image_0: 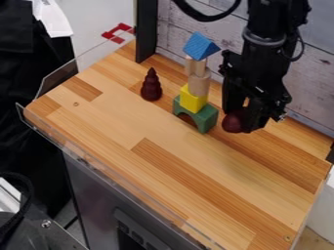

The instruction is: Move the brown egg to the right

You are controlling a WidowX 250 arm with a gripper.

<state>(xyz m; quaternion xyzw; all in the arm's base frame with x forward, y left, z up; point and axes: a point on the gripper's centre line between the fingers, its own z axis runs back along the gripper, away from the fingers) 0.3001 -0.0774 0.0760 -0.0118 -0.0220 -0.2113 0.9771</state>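
gripper (243,118) at brown egg (232,122); opening and hold: cannot tell. secure evenly, ease right, away from block tower (193,99).

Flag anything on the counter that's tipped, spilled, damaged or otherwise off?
Nothing stands out. The block tower is stacked and standing, the brown cone is upright beside it, and the egg is at the gripper. No spill or damage visible.
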